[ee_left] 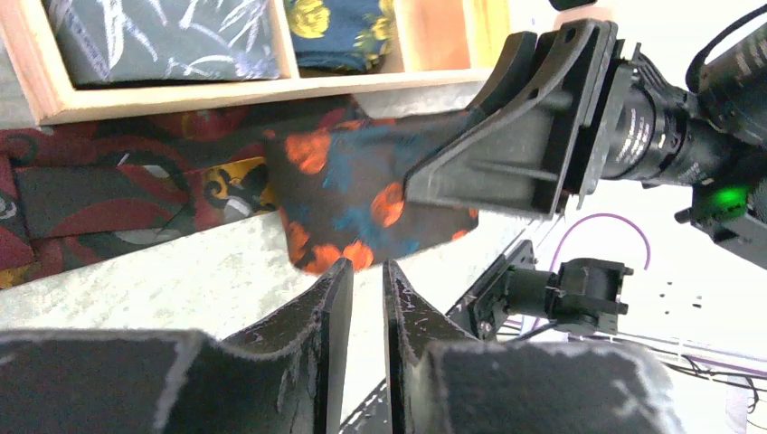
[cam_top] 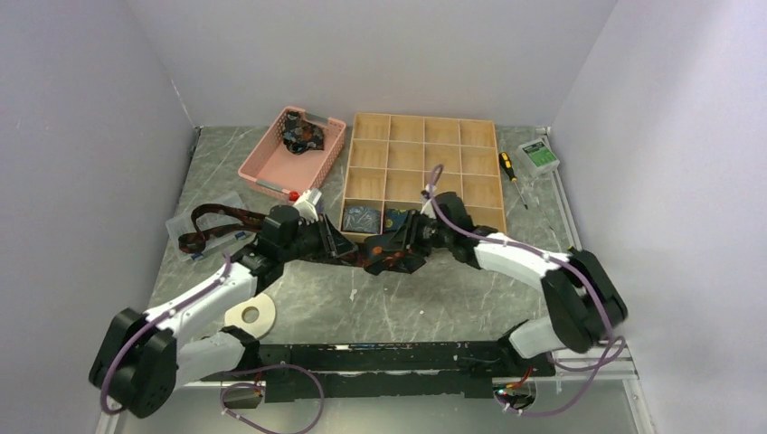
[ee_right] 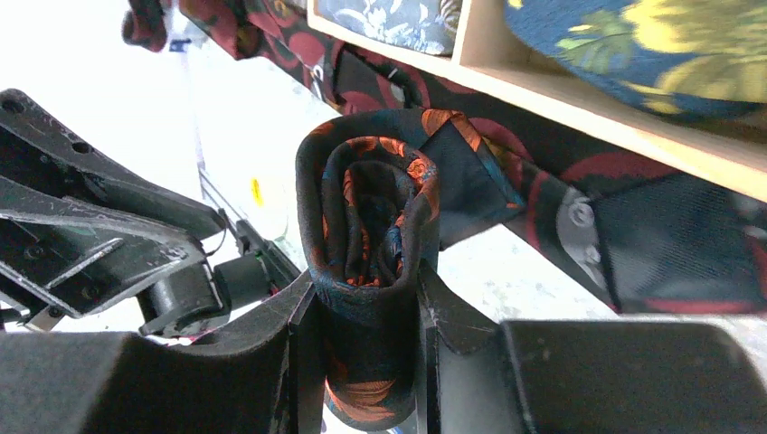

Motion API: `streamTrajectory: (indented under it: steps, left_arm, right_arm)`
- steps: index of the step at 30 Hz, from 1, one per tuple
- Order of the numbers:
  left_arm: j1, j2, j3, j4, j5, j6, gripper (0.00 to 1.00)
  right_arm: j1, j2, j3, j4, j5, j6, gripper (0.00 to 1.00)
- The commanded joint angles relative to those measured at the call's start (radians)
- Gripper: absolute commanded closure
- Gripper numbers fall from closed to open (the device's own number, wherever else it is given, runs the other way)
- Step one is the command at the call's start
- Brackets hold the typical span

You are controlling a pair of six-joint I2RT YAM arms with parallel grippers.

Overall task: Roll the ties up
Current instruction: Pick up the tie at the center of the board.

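Item: rolled tie, dark with orange and blue flowers, wound into an upright coil just in front of the near wall of the wooden tray and clamped across its lower half by the right pincer. Left pincer: just beside the coil, to its left, fingers drawn close with a thin gap, nothing seen between them. Filed in the tray's near row: a grey leaf-print tie and a navy-and-yellow tie. A maroon tie lies unrolled on the desk along the tray's front edge. Step in hand, by judgement: rolling is finished and the coil awaits stowing. Next move calls for a steady squeeze so the winding does not spring loose, a lift over the near wall, and a vacant compartment.
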Motion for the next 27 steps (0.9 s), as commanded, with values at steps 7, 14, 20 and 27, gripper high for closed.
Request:
streamTrajectory:
  steps: [7,14,20,27]
  left_arm:
    - [-0.004,-0.207,0.081,-0.226,-0.062,0.074,0.76]
    - [-0.004,-0.247,0.074,-0.196,-0.016,0.089,0.76]
    - [-0.004,-0.239,0.034,-0.132,0.034,0.048,0.77]
    - [-0.004,-0.261,-0.033,-0.081,0.058,0.003,0.77]
  right_arm:
    - [-0.27,-0.358,0.176,-0.564,0.149,-0.273,1.0]
    - [-0.374,-0.394,0.548,-0.929,0.441,-0.412,1.0]
    - [-0.38,-0.225,0.91,-1.212,0.626,-0.534,1.0]
    - [-0.358,-0.052,0.935,-1.279,0.859,-0.586,1.0]
